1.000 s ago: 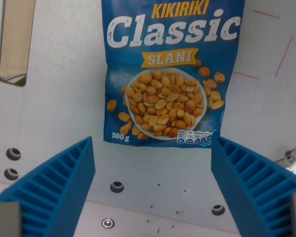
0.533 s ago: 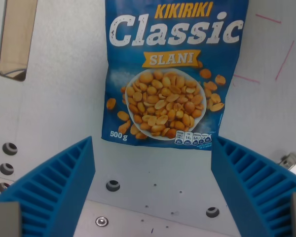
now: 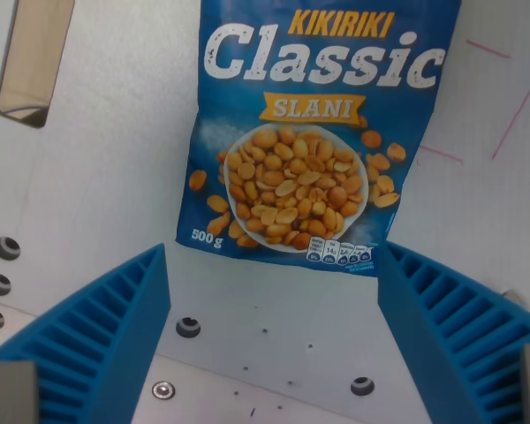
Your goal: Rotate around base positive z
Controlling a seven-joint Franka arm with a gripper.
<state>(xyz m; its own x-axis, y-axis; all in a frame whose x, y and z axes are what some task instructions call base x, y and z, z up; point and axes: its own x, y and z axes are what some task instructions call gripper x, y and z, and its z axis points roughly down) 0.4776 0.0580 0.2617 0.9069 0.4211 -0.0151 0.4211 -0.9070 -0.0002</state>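
The gripper (image 3: 272,340) is hanging over the white table (image 3: 97,177) with its two blue ribbed fingers (image 3: 97,336) spread wide and nothing between them, so it is plainly empty and holding nothing; the second finger is showing at the wrist view's right. The task names no object, it is only asking for a turn of the arm about the base's vertical axis, so the wide, empty stance is making sense: nothing is needing to be carried, and the arm is just sweeping above the surface. The peanut bag (image 3: 314,132), blue with "KIKIRIKI Classic SLANI" and a bowl of nuts printed on it, is lying flat on the table ahead of the fingers, its lower edge sitting just beyond the fingertips and apart from them, slightly tilted in the picture. It is probably serving as a reference in the scene rather than a target. A cutout slot (image 3: 31,62) is showing at the top of the wrist view's left, screw holes (image 3: 187,327) are dotting the table near the fingers, and thin red marker lines (image 3: 503,106) are crossing the surface at the wrist view's right. Judging by this, the rotation is underway, and the main risk is low since the fingers are appearing clear of the bag.
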